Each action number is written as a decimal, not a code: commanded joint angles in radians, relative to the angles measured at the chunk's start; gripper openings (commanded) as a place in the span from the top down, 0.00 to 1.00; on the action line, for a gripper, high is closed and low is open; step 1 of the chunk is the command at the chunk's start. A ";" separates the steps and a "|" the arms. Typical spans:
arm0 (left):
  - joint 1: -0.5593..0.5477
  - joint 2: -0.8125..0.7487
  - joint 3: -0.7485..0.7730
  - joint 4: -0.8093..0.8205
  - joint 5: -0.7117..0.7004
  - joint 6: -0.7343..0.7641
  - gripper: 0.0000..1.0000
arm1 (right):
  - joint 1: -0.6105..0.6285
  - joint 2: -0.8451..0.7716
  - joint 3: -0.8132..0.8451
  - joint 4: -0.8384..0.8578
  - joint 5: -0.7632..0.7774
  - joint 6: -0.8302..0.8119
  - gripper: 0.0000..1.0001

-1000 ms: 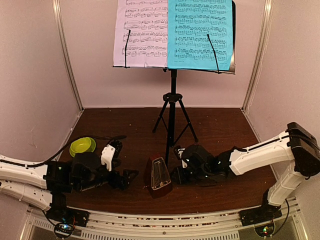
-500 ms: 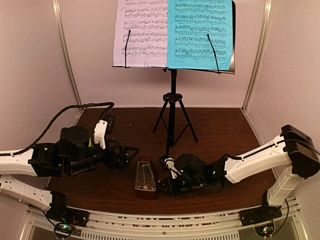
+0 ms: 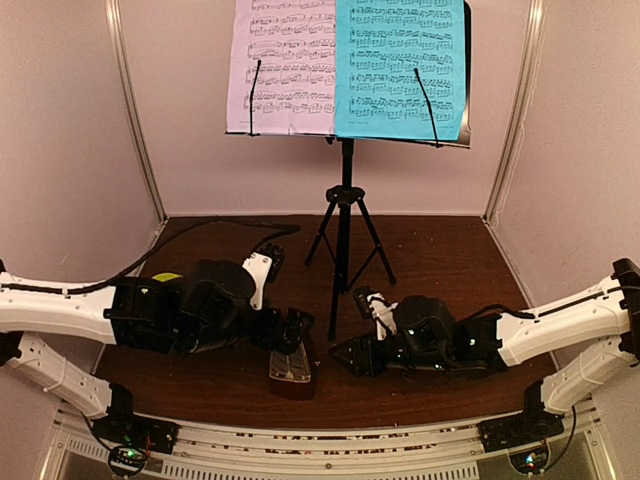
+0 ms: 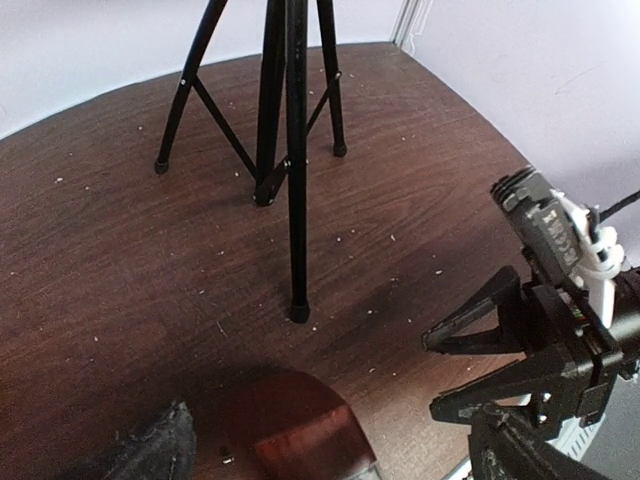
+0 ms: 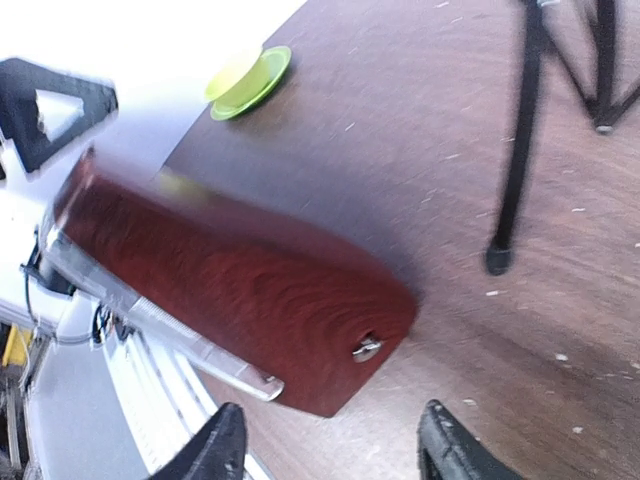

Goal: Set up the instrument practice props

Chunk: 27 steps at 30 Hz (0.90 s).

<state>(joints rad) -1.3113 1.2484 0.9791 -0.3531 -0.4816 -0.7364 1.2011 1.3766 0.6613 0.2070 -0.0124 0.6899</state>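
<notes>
Fingers (image 5: pixel 225 450) of R gripper (image 3: pixel 345 355) spread w/ nothing between, L gripper (image 3: pixel 292 335) grip can't tell; music stand (image 3: pixel 343 200) toward table (image 3: pixel 450 260) 12 o'clock, white sheet (image 3: pixel 285 65) at 9 o'clock of cyan sheet (image 3: pixel 400 65), metronome (image 3: pixel 290 368) near 6 o'clock, beside L gripper.

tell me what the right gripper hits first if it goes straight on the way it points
Probably the small brown wooden pyramid metronome: the right wrist view shows it straight ahead of the open right gripper, nothing in between, though depth is unclear.
</notes>
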 commanded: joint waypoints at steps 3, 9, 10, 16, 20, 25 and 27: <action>-0.003 0.133 0.101 -0.121 -0.089 -0.152 0.02 | -0.034 -0.068 -0.053 -0.013 0.107 0.023 0.33; -0.003 0.211 0.124 -0.152 -0.111 -0.239 0.08 | -0.047 -0.102 -0.074 -0.024 0.121 0.016 0.28; -0.003 0.222 0.123 -0.156 -0.112 -0.252 0.10 | -0.050 -0.106 -0.080 -0.020 0.120 0.017 0.28; -0.003 0.270 0.135 -0.185 -0.122 -0.318 0.19 | -0.062 -0.129 -0.115 -0.002 0.115 0.010 0.27; -0.003 0.300 0.168 -0.219 -0.141 -0.340 0.29 | -0.071 -0.134 -0.130 0.023 0.104 -0.005 0.25; -0.003 0.267 0.190 -0.237 -0.191 -0.338 0.55 | -0.072 -0.137 -0.125 0.045 0.076 -0.073 0.24; -0.003 0.258 0.206 -0.238 -0.195 -0.309 0.64 | -0.072 -0.136 -0.132 0.072 0.067 -0.112 0.24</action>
<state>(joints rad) -1.3121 1.5379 1.1358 -0.5983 -0.6277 -1.0542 1.1332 1.2610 0.5381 0.2153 0.0715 0.6598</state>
